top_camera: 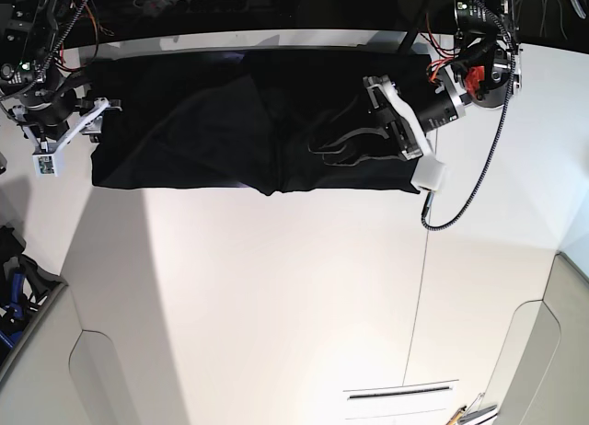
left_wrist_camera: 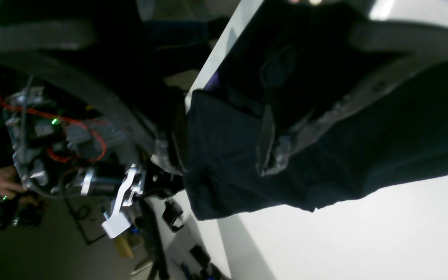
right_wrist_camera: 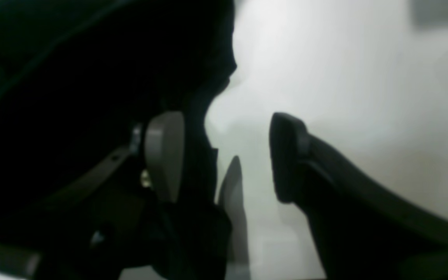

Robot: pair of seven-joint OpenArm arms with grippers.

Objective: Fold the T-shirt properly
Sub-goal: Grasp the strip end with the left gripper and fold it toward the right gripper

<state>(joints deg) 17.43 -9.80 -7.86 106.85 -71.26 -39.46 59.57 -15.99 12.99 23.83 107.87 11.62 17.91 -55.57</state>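
Note:
The black T-shirt (top_camera: 202, 131) lies as a long flat band along the far edge of the white table (top_camera: 276, 305); no print shows. My left gripper (top_camera: 319, 149) is over the band's right half. In the left wrist view (left_wrist_camera: 220, 153) its jaws stand apart with the shirt (left_wrist_camera: 403, 136) below them. My right gripper (top_camera: 92, 121) is at the band's left end. In the right wrist view (right_wrist_camera: 224, 155) it is open, one pad (right_wrist_camera: 165, 155) over the shirt (right_wrist_camera: 72, 77) and the other over bare table.
The shirt's far side lies close to the table's back edge (top_camera: 276, 37). Wiring and electronics (top_camera: 479, 20) sit behind the back right corner. A cable (top_camera: 479, 181) loops over the table on the right. Blue items (top_camera: 11, 305) lie off the table's left side.

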